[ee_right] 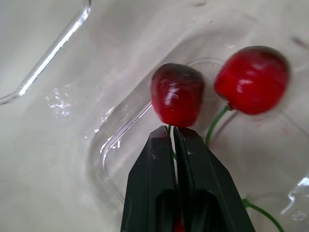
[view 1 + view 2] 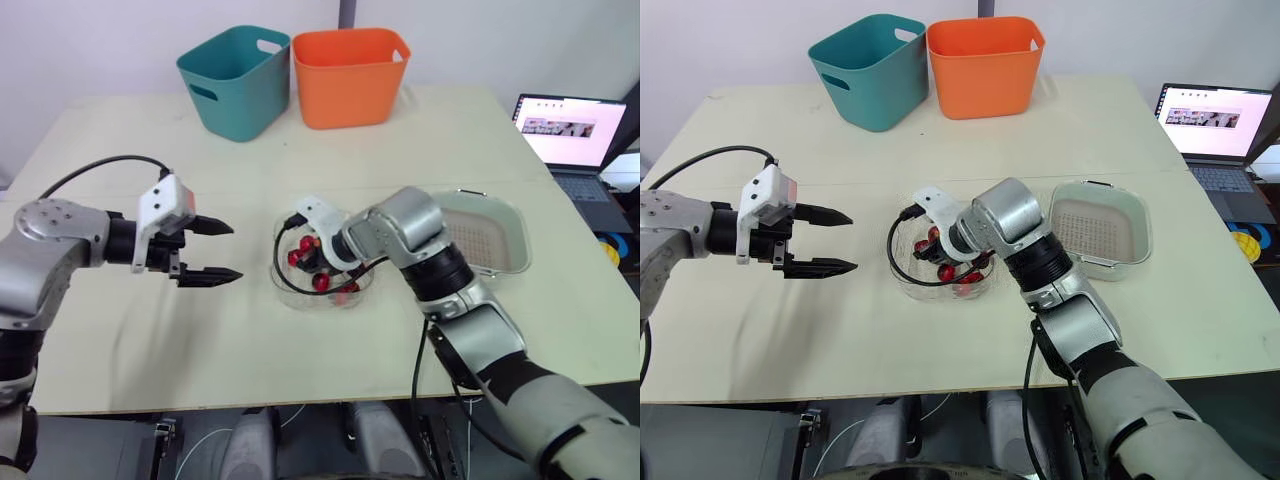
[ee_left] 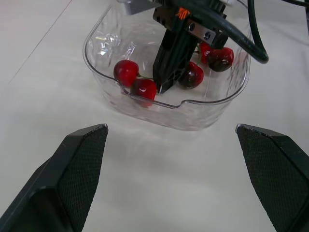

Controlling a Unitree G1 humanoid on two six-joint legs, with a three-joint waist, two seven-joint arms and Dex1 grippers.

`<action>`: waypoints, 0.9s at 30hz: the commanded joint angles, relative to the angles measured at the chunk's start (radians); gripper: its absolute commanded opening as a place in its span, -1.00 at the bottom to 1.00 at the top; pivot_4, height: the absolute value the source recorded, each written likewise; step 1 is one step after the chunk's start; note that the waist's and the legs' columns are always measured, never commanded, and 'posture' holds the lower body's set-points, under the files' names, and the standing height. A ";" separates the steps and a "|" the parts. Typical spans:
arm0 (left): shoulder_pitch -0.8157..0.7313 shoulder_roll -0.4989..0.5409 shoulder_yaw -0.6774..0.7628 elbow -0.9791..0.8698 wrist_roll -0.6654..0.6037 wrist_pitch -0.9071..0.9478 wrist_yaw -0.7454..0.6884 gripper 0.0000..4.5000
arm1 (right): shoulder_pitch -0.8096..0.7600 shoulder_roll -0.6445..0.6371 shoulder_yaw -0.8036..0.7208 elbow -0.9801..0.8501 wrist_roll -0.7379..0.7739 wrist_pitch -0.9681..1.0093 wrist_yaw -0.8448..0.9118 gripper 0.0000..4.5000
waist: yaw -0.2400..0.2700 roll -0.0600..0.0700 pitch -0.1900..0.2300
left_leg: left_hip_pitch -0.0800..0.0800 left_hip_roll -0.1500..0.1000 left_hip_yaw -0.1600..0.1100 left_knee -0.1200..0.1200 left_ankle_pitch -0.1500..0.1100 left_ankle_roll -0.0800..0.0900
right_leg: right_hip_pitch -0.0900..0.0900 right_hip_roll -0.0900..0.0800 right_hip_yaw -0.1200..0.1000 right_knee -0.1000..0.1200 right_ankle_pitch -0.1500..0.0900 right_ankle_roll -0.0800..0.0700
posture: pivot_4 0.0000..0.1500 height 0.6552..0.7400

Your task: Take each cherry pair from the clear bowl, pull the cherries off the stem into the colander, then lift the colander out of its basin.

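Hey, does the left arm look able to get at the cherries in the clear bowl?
Probably yes: the left gripper hangs open beside the clear bowl, with bare table between them. But the right gripper, shut on a stem, sits among the cherries and would crowd it.

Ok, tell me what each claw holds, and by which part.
The right claw is shut on the stem of a cherry pair, beside one cherry, in the clear bowl. The left claw is open, holding nothing.

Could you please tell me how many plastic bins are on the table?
2: a teal bin and an orange bin, side by side at the far edge of the table, teal on the robot's left.
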 commanded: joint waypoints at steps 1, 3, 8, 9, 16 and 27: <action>-0.021 0.005 0.021 -0.013 -0.009 0.004 0.004 1.00 | -0.055 -0.055 -0.021 -0.110 0.037 0.024 0.038 -0.91 | 0.000 0.000 0.000 | 0.000 0.000 0.000 0.000 0.000 0.000 | 0.000 0.000 0.000 0.000 0.000 0.000 | 1.00 1.00; -0.029 0.004 0.018 -0.009 -0.007 0.006 0.003 1.00 | -0.067 -0.087 -0.016 -0.148 0.055 0.026 0.060 -0.91 | 0.001 0.000 0.000 | 0.000 0.000 0.000 0.000 0.000 0.000 | 0.000 0.000 0.000 0.000 0.000 0.000 | 1.00 1.00; -0.051 0.001 0.005 0.005 -0.001 0.006 -0.003 1.00 | -0.061 -0.179 0.056 -0.213 0.077 -0.026 0.127 -0.91 | 0.001 0.000 0.000 | 0.000 0.000 0.000 0.000 0.000 0.000 | 0.000 0.000 0.000 0.000 -0.002 0.003 | 1.00 1.00; -0.054 0.000 0.003 0.007 0.000 0.006 -0.004 1.00 | -0.055 -0.170 0.042 -0.205 0.081 -0.017 0.124 -0.91 | 0.000 0.000 0.000 | 0.000 0.000 0.000 0.000 0.000 0.000 | 0.000 0.000 0.000 0.000 -0.002 0.003 | 1.00 1.00; -0.058 0.000 0.003 0.013 0.001 0.002 -0.012 1.00 | -0.042 -0.066 -0.013 -0.139 0.066 -0.046 0.082 -0.04 | -0.001 0.000 0.000 | 0.000 0.001 0.000 0.000 0.000 0.000 | -0.002 0.002 0.001 0.001 -0.001 0.001 | 1.00 1.00; -0.031 0.013 0.018 -0.002 0.000 0.003 -0.011 1.00 | -0.025 -0.005 0.027 -0.023 0.000 -0.128 0.031 0.43 | 0.000 0.000 0.000 | -0.001 0.001 0.000 0.000 0.000 0.000 | -0.002 0.001 0.001 0.001 0.000 -0.001 | 1.00 1.00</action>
